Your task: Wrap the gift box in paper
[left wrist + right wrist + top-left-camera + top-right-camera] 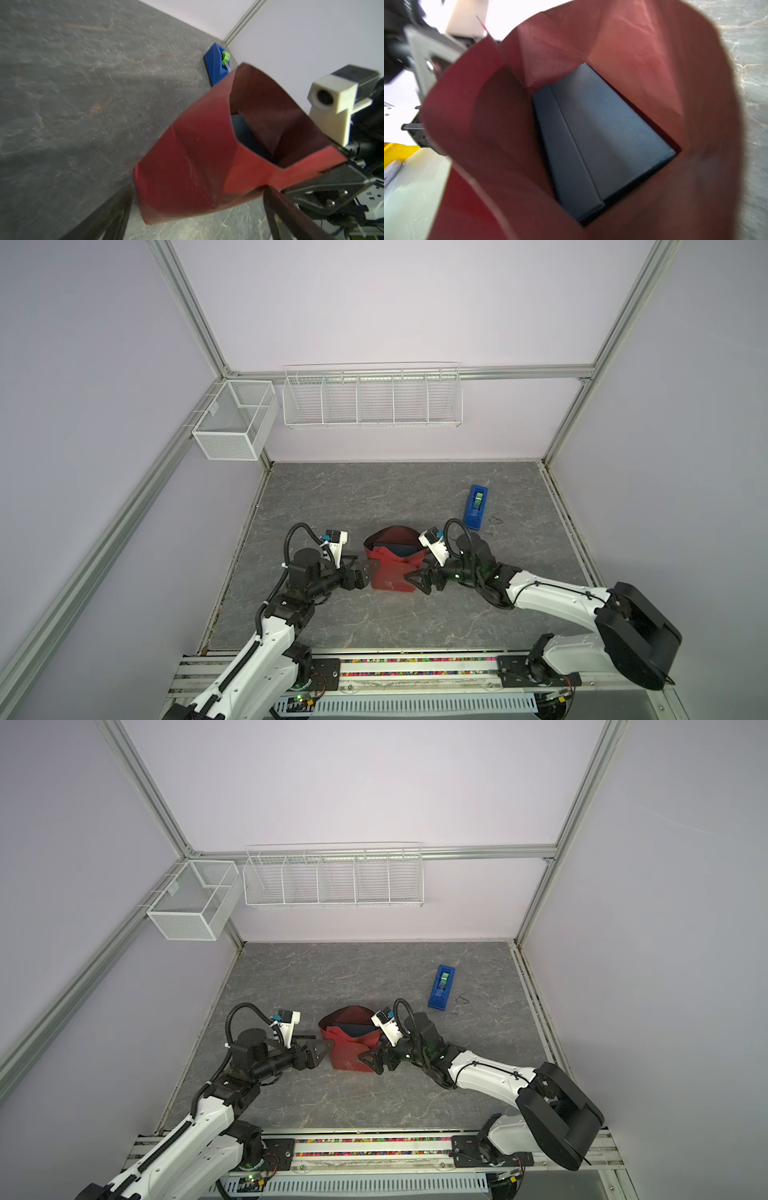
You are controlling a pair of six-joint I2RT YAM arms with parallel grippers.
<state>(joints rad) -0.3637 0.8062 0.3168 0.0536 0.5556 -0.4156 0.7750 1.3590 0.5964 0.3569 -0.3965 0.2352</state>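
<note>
1. Tabletop (374, 497) of grey slate pattern gives open room behind and in front of the bundle in both top views. Its left and right sides end at metal rails along the walls.
2. A blue tape dispenser (476, 506) lies toward the far right, well apart from the paper and just behind the right arm's wrist.
3. The paper (390, 578), red-maroon and creased, stands near the table's middle as an upright sleeve. It is open at the top, and its rear wall curves higher than the front.
4. The gift box (602, 135), dark navy and matte, sits inside that sleeve with its top below the paper's rim. Paper rises on every side, and the lid's seam shows in the right wrist view.
5. The left gripper (368, 572) is at the sleeve's left side. Its jaws are spread wide and released, gripping nothing.
6. The right gripper (415, 581) is against the sleeve's front right corner. Its fingers are closed, clamping the paper.
</note>
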